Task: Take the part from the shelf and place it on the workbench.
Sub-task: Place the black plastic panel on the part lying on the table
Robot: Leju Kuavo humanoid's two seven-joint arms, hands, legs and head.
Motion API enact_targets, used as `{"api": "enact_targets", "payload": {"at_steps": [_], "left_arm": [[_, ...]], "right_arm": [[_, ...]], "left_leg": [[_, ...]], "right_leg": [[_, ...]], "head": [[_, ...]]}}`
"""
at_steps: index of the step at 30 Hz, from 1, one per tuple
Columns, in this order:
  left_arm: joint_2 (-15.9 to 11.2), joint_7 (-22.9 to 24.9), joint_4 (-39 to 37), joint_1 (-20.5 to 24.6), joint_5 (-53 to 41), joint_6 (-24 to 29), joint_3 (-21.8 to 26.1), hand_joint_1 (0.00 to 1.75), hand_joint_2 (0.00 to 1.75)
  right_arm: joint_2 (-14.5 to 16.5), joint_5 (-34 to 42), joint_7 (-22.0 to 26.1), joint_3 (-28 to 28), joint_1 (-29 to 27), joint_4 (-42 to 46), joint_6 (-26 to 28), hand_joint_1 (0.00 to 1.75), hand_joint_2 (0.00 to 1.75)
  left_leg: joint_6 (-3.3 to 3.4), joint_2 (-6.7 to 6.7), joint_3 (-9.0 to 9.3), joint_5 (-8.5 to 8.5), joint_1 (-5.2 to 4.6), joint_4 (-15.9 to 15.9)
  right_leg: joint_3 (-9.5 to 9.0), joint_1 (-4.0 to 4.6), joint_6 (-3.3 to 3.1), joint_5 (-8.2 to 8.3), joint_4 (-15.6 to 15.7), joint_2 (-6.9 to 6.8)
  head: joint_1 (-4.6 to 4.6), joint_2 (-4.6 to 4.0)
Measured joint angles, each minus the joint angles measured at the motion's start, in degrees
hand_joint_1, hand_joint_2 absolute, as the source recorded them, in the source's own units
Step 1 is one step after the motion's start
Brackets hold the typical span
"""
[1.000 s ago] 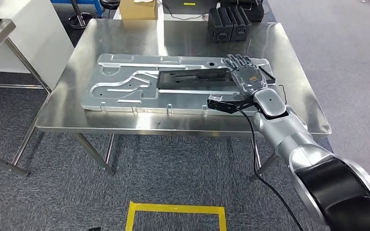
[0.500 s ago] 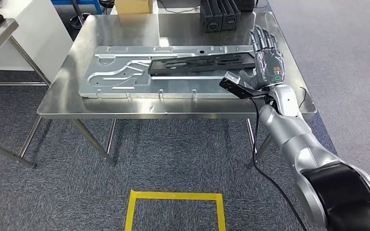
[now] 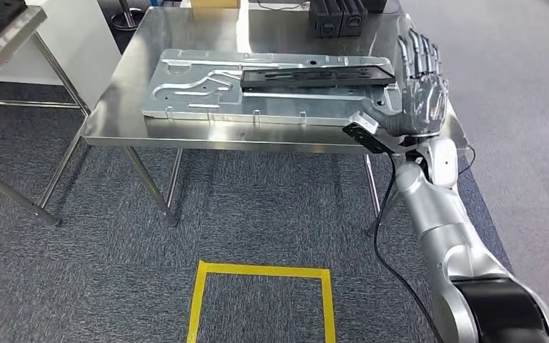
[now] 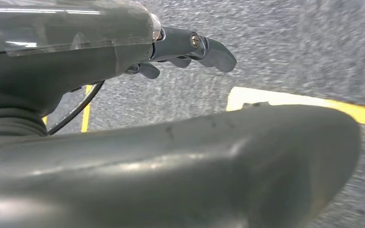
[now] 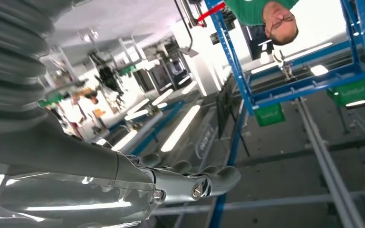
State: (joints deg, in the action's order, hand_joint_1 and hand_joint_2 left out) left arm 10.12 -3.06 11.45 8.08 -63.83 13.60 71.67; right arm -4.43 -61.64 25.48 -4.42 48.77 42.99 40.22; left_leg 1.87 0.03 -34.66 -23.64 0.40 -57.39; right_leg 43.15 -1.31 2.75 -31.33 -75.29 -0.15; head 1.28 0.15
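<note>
Part (image 3: 314, 74) lies on workbench (image 3: 186, 132), seemingly apart from raised right hand (image 3: 418, 93).

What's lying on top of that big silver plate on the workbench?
A long black part lies flat along the far right side of the silver plate on the workbench. The plate surface under the part is covered. The right hand holds nothing.

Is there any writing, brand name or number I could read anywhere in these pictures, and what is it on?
No text can be read in any view.
The oval sign on the glass panel in the right wrist view carries lettering, too blurred to read.
The yellow tape on the floor is a plain outline, with no words.
The black part and the metal plate show no legible marking.
</note>
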Motion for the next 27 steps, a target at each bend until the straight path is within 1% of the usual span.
{"api": "enact_targets", "payload": {"at_steps": [1,2,3,4,5,6,7,8,9,10,11,12,13,14,15,16,17,18,19,20,21,22,23,24,25,26,27], "left_arm": [[0.0,0.0,0.0,0.0,0.0,0.0,0.0,0.00,0.00],[0.0,0.0,0.0,-0.1,0.0,0.1,0.0,0.00,0.00],[0.0,0.0,0.0,-0.1,0.0,0.1,0.0,0.00,0.00],[0.0,0.0,0.0,-0.1,0.0,0.2,0.0,0.00,0.00],[0.0,0.0,0.0,-0.1,-0.1,0.3,0.0,0.00,0.00],[0.0,0.0,0.0,-0.1,-0.2,0.4,0.0,0.00,0.00],[0.0,0.0,0.0,-0.1,-0.3,0.5,0.0,0.00,0.00],[0.0,0.0,0.0,-0.2,-0.3,0.7,0.0,0.00,0.00],[0.0,0.0,0.0,-0.3,-0.4,0.8,0.0,0.00,0.00],[0.0,0.1,0.0,-0.5,-0.4,1.0,0.0,0.00,0.00],[0.0,0.1,0.0,-0.6,-0.5,1.1,0.0,0.00,0.00],[0.0,0.1,0.0,-0.7,-0.7,1.3,0.0,0.00,0.00],[0.0,0.1,0.0,-0.8,-0.8,1.3,0.0,0.00,0.00],[0.0,0.1,0.0,-0.8,-0.9,1.4,0.0,0.00,0.00],[0.0,0.1,0.0,-0.8,-1.0,1.5,0.0,0.00,0.00],[0.0,0.1,0.0,-0.8,-1.0,1.6,0.0,0.00,0.00],[0.0,0.0,0.0,-0.9,-1.0,1.7,0.0,0.00,0.00],[0.0,0.0,0.0,-0.9,-1.0,1.8,0.0,0.00,0.00],[-0.1,0.0,0.0,-0.8,-1.0,1.9,0.0,0.00,0.00],[-0.1,0.0,0.0,-0.8,-1.0,2.0,0.0,0.00,0.00],[-0.2,0.0,0.0,-0.7,-1.1,2.0,0.0,0.00,0.00],[-0.2,0.0,0.0,-0.7,-1.1,2.1,0.0,0.00,0.00],[-0.3,-0.1,0.0,-0.8,-1.2,2.1,0.0,0.00,0.00],[-0.3,-0.1,0.0,-0.8,-1.3,2.0,0.0,0.00,0.00],[-0.3,-0.1,0.0,-0.8,-1.4,2.0,0.0,0.00,0.00],[-0.3,-0.1,0.0,-0.8,-1.5,2.0,0.0,0.00,0.00],[-0.4,-0.1,0.0,-0.8,-1.6,2.0,0.0,0.00,0.00]], "right_arm": [[0.3,0.9,0.8,0.8,-0.6,0.6,0.0,0.00,0.00],[0.6,1.9,1.8,1.5,-1.2,1.2,0.0,0.00,0.00],[0.9,2.9,2.8,2.3,-1.6,1.9,0.0,0.00,0.00],[1.3,4.0,3.7,3.0,-2.0,2.6,0.0,0.00,0.00],[1.7,5.3,4.7,3.7,-2.4,3.3,0.0,0.00,0.00],[2.1,6.7,5.7,4.3,-3.0,3.8,0.0,0.00,0.00],[2.4,8.1,6.7,4.8,-3.7,4.3,0.0,0.00,0.00],[2.8,9.9,7.7,5.3,-4.5,4.7,0.0,0.00,0.00],[3.2,11.9,8.8,5.5,-5.4,5.0,0.0,0.00,0.00],[3.6,13.8,9.6,5.6,-6.3,5.3,0.0,0.00,0.00],[3.9,15.9,10.4,5.6,-7.1,5.7,0.0,0.00,0.00],[4.2,17.8,11.1,5.6,-8.0,6.2,0.0,0.00,0.00],[4.5,19.4,11.5,5.6,-8.9,6.5,0.0,0.00,0.00],[4.7,21.2,11.9,5.5,-9.9,6.9,-0.1,0.00,0.00],[4.9,22.9,12.2,5.4,-10.9,7.3,-0.1,0.00,0.00],[5.1,24.5,12.5,5.2,-11.9,7.7,-0.1,0.00,0.00],[5.2,26.0,12.7,4.9,-12.8,8.1,-0.2,0.00,0.00],[5.4,27.5,12.9,4.5,-13.7,8.5,-0.4,0.00,0.00],[5.6,28.9,13.0,4.0,-14.4,9.1,-0.7,0.00,0.00],[5.8,30.3,13.2,3.5,-15.1,9.7,-0.9,0.00,0.00],[5.9,31.6,13.2,2.9,-15.8,10.2,-1.1,0.00,0.00],[6.1,32.6,13.3,2.3,-16.5,10.7,-1.2,0.00,0.00],[6.3,33.5,13.4,1.8,-17.3,11.1,-1.2,0.00,0.00],[6.5,34.3,13.5,1.3,-18.1,11.5,-1.2,0.00,0.00],[6.6,35.1,13.6,0.9,-19.0,12.0,-1.3,0.00,0.00],[6.7,36.0,13.7,0.5,-19.9,12.5,-1.5,0.00,0.00],[6.8,36.9,13.8,0.1,-20.8,13.0,-1.7,0.00,0.00]], "left_leg": [[-0.11,0.00,-0.89,0.57,0.00,-0.1],[-0.28,0.01,-1.74,1.10,0.01,-0.4],[-0.50,0.00,-2.50,1.52,-0.03,-0.7],[-0.78,-0.02,-3.12,1.91,-0.11,-1.0],[-1.12,-0.03,-3.55,2.33,-0.19,-1.3],[-1.48,-0.05,-3.78,2.76,-0.24,-1.4],[-1.87,-0.08,-3.88,3.26,-0.26,-1.4],[-2.27,-0.11,-3.99,3.55,-0.17,-1.2],[-2.62,-0.13,-4.33,2.99,-0.08,-1.6],[-2.91,-0.17,-4.88,1.62,-0.01,-2.5],[-3.16,-0.17,-5.74,-0.94,0.10,-4.7],[-3.38,-0.16,-6.77,-4.05,0.15,-8.0],[-3.57,-0.16,-7.68,-6.70,0.20,-12.0],[-3.73,-0.16,-8.26,-8.41,0.22,-15.8],[-3.78,-0.16,-8.15,-8.50,0.23,-18.2],[-3.72,-0.16,-7.16,-7.29,0.22,-18.8],[-3.52,-0.17,-5.24,-5.51,0.19,-17.4],[-3.16,-0.19,-2.43,-4.14,0.11,-14.2],[-2.67,-0.19,0.99,-4.16,-0.03,-9.8],[-2.26,-0.18,4.13,-4.99,-0.17,-5.3],[-1.89,-0.17,6.31,-6.05,-0.35,-1.8],[-1.59,-0.16,7.43,-6.88,-0.53,0.3],[-1.33,-0.15,7.53,-6.63,-0.61,1.2],[-1.00,-0.06,7.25,-5.94,-0.58,1.4],[-0.54,0.04,6.89,-5.18,-0.48,1.7],[-0.12,0.14,6.38,-4.32,-0.34,2.0],[0.19,0.23,5.71,-3.54,-0.25,2.1]], "right_leg": [[-1.16,-0.01,-0.01,1.36,-0.1,0.00],[-3.44,-0.03,-0.08,2.88,2.0,0.00],[-6.52,-0.01,-0.23,3.55,5.6,0.00],[-9.77,0.09,-0.45,3.16,10.0,0.03],[-12.34,0.24,-0.72,2.37,13.7,0.03],[-13.80,0.44,-1.05,1.49,16.1,0.04],[-14.21,0.64,-1.44,1.17,17.2,0.03],[-13.87,0.60,-1.92,1.59,17.2,-0.08],[-13.43,0.53,-2.50,2.16,17.3,-0.19],[-12.87,0.42,-3.04,2.79,17.4,-0.30],[-12.09,0.29,-3.50,3.51,17.5,-0.40],[-11.20,0.35,-3.80,4.21,17.5,-0.40],[-10.27,0.42,-3.91,4.93,17.4,-0.39],[-9.29,0.50,-3.94,5.67,17.4,-0.39],[-8.37,0.58,-3.90,6.36,17.3,-0.41],[-7.47,0.66,-3.84,7.01,17.2,-0.43],[-6.61,0.76,-3.76,7.60,17.1,-0.45],[-5.83,0.84,-3.67,8.18,17.0,-0.45],[-5.20,0.97,-3.52,8.72,16.9,-0.43],[-4.79,1.04,-3.31,9.21,16.8,-0.45],[-4.62,1.03,-3.03,9.73,16.9,-0.48],[-4.58,0.94,-2.68,10.27,17.1,-0.53],[-4.59,0.86,-2.28,10.86,17.3,-0.56],[-4.53,0.74,-1.92,11.00,17.5,-0.53],[-4.22,0.67,-1.64,10.15,17.0,-0.44],[-3.65,0.62,-1.43,8.15,15.6,-0.32],[-2.85,0.50,-1.28,5.19,12.9,-0.21]], "head": [[0.00,0.00],[0.00,0.00],[0.00,0.00],[0.03,0.00],[0.06,0.00],[0.07,0.01],[0.08,0.01],[0.06,0.00],[0.05,0.00],[0.10,0.00],[0.17,0.00],[0.26,0.00],[0.32,-0.01],[0.34,0.00],[0.34,0.00],[0.33,0.00],[0.34,0.01],[0.34,0.01],[0.34,0.00],[0.32,0.00],[0.29,-0.01],[0.33,-0.01],[0.34,0.00],[0.40,0.00],[0.44,0.00],[0.31,-0.01],[0.23,-0.01]]}}
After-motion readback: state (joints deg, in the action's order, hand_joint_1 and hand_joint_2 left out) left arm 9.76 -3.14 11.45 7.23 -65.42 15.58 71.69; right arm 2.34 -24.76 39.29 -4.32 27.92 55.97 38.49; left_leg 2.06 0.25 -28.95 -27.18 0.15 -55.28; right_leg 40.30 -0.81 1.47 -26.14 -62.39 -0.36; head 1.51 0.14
